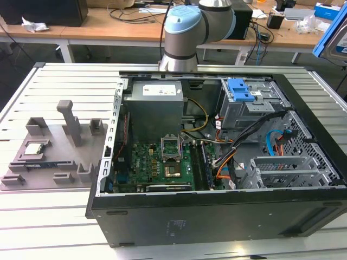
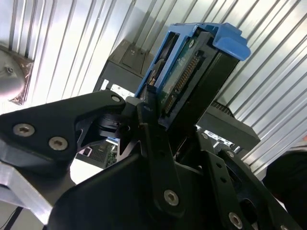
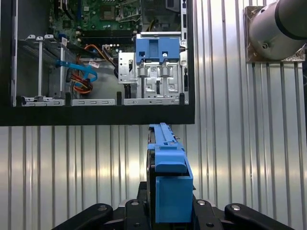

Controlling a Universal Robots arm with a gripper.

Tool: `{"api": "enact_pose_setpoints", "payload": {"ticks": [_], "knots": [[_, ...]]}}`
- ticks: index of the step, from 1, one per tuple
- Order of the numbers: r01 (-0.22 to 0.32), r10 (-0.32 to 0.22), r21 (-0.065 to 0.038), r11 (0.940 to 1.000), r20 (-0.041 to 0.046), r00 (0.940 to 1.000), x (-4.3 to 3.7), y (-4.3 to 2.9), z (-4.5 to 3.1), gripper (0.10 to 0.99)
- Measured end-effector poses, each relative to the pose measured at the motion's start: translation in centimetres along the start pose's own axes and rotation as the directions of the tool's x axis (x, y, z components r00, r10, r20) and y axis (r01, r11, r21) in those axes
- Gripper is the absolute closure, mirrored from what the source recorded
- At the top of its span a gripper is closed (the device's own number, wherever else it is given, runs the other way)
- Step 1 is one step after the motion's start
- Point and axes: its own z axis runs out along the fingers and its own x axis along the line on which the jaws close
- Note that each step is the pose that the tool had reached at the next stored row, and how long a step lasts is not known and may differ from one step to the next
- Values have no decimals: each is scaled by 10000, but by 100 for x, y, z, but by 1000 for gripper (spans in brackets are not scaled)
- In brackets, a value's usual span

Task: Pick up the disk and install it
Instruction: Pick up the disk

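The disk [image 3: 169, 179] stands edge-on between my black fingers [image 3: 211, 211], its blue plastic frame facing the first wrist camera. In the second wrist view the disk [image 2: 192, 81] shows its connector end and blue frame. My gripper [image 2: 158, 115] is shut on it. I hold it above the ribbed metal table [image 3: 72, 167], just outside the open computer case [image 3: 96, 115]. Inside the case, the metal drive cage with a blue latch [image 3: 158, 50] lies straight ahead of the disk.
In the exterior view the open computer case [image 1: 217, 211] lies on the table, with the drive cage [image 1: 246, 97] at its far right corner. A grey fixture [image 1: 54, 151] holding a processor chip [image 1: 34, 149] sits to the exterior view's left. The arm's base [image 1: 190, 32] stands behind the case.
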Motion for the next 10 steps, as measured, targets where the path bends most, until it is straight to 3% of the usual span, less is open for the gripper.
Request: {"api": "enact_pose_setpoints", "payload": {"ticks": [10], "knots": [[0, 0, -1, 10000, 1, 10000, 112, 100, 11, 725]]}}
